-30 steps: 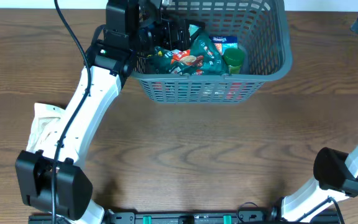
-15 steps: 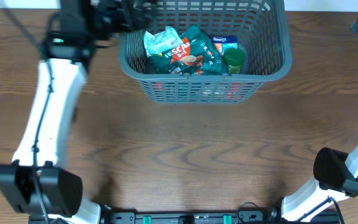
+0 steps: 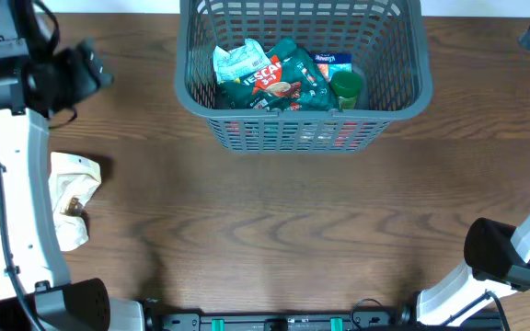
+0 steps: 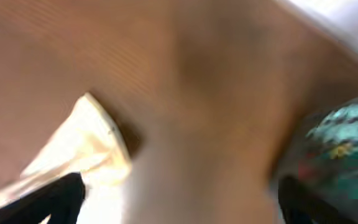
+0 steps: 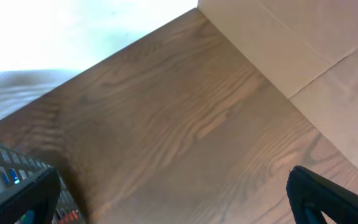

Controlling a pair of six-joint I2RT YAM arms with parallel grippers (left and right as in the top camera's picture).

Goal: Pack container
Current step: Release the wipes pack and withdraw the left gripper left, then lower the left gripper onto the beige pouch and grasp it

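The dark grey basket (image 3: 403,87) stands at the top middle of the table and holds several snack packets, among them a white packet (image 3: 237,61), a green coffee packet (image 3: 283,83) and a green can (image 3: 346,88). A cream packet (image 3: 70,195) lies on the table at the left. My left gripper (image 3: 95,69) is up at the far left, away from the basket, open and empty. The blurred left wrist view shows the cream packet (image 4: 73,155) below the jaws. My right gripper (image 5: 179,205) is open and empty over bare wood; the basket corner (image 5: 5,168) shows at its left.
The right arm's base (image 3: 500,257) is at the lower right. A cardboard surface (image 5: 316,68) borders the table on the right in the right wrist view.
My left arm has swung left, away from the basket to the table's left side. The white packet it left now lies in the basket. The cream packet is uncovered again.
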